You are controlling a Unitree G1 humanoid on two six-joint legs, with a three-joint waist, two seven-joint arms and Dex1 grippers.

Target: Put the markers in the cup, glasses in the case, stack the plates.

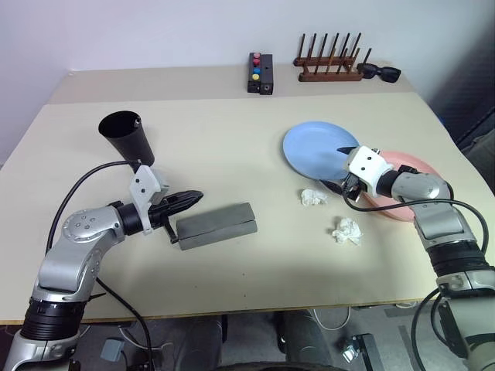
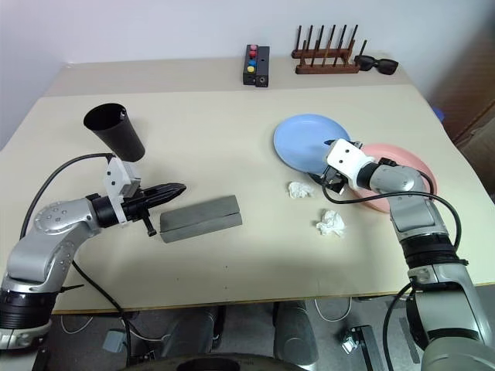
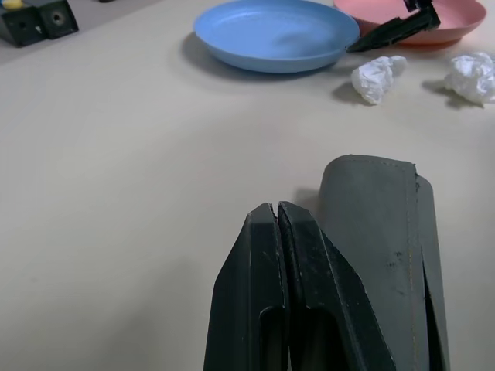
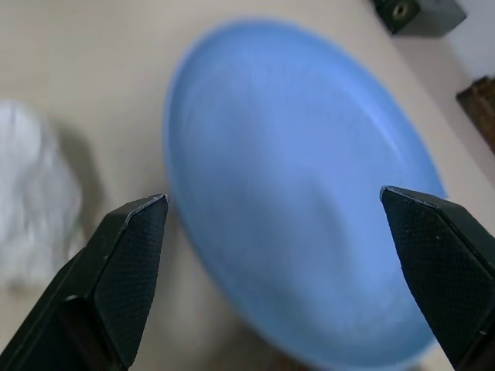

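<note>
The black cup (image 1: pixel 125 136) stands at the left of the table. Just right of my left gripper (image 1: pixel 193 198) lies the grey case (image 1: pixel 216 224), its lid down. That gripper is shut on nothing, and its fingertips (image 3: pixel 277 212) sit beside the case's end (image 3: pixel 379 232). The light blue plate (image 1: pixel 313 151) lies right of centre, with the pink plate (image 1: pixel 414 182) beside it on the right. My right gripper (image 4: pixel 274 205) is open wide, its two fingers straddling the blue plate's near rim (image 4: pixel 232 270) and holding nothing. The markers are hidden from view.
Two crumpled white paper balls (image 1: pixel 313 198) (image 1: pixel 346 230) lie in front of the plates. At the back edge stand a black box with coloured buttons (image 1: pixel 260 73), a wooden peg rack (image 1: pixel 331 68) and black sunglasses (image 1: pixel 379 72).
</note>
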